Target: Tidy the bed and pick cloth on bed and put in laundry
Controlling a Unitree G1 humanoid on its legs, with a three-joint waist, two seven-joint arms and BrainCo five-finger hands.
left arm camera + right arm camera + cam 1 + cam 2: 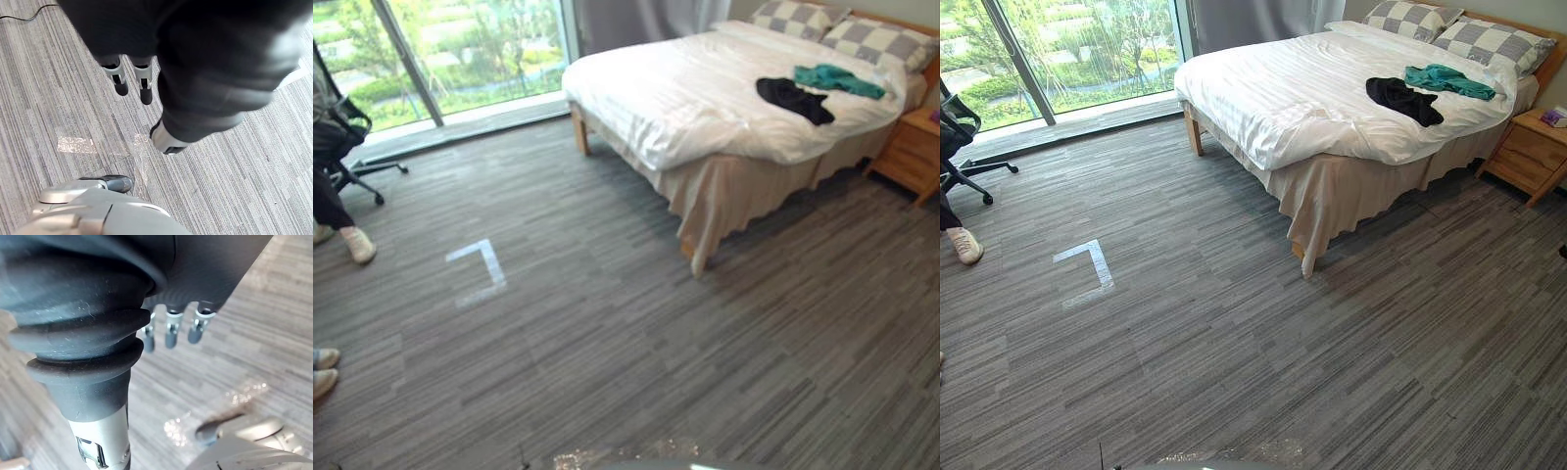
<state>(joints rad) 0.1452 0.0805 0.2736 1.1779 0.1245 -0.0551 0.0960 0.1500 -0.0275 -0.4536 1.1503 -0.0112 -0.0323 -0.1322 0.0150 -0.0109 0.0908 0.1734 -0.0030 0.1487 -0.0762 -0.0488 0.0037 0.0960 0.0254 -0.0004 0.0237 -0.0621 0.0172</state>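
A big bed [734,186] with a white blanket [685,88] stands on the grey carpet [607,343], with two checked pillows [798,18] at its head and a wooden night table [913,147] just beside it. A black cloth [793,98] and a green-blue cloth [837,80] lie side by side on the blanket near the pillows. The left hand [143,81] and the right hand [171,330] hang over the carpet with loose, straight fingers and hold nothing.

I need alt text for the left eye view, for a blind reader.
A white bed stands on grey carpet, with a black cloth and a teal cloth lying on it near two checked pillows. A wooden nightstand stands beside it.
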